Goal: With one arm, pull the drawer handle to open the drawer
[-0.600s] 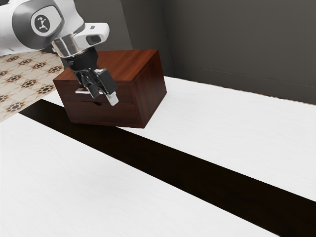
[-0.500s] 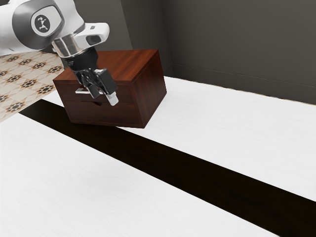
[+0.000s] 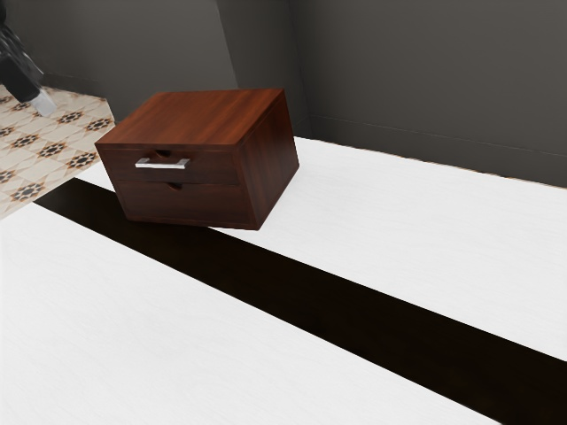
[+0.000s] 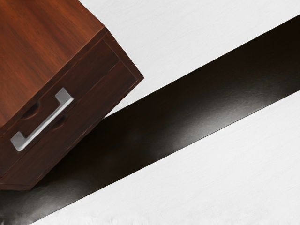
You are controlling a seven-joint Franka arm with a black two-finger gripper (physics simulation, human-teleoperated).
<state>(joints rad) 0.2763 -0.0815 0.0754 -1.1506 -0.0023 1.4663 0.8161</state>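
At the upper corner on the exterior view's left, the single black gripper [image 3: 34,91] hangs over the patterned tiled floor [image 3: 53,150], well apart from the work. It is cut off by the frame edge, so whether it is open or closed cannot be told; nothing is seen in its hold. To its right stands the one dark wooden cabinet [image 3: 208,119] at the far corner of the white table [image 3: 416,221]. Its upper drawer [image 3: 208,166] sits flush with the cabinet front and so looks fully closed. The drawer's one silver bar handle [image 3: 162,163] is untouched. By this showing the whole job remains: reach the handle, close on it and pull the drawer out. The wrist view looks down on the same cabinet [image 4: 42,51] and handle [image 4: 41,119] from a distance, with no gap at the drawer's edges. The count runs to one gripper, one cabinet, one handle, what appear to be two front panels, the drawer and a lower panel [image 3: 190,202], and one dark stripe [image 3: 354,310] crossing the table toward the exterior view's right.
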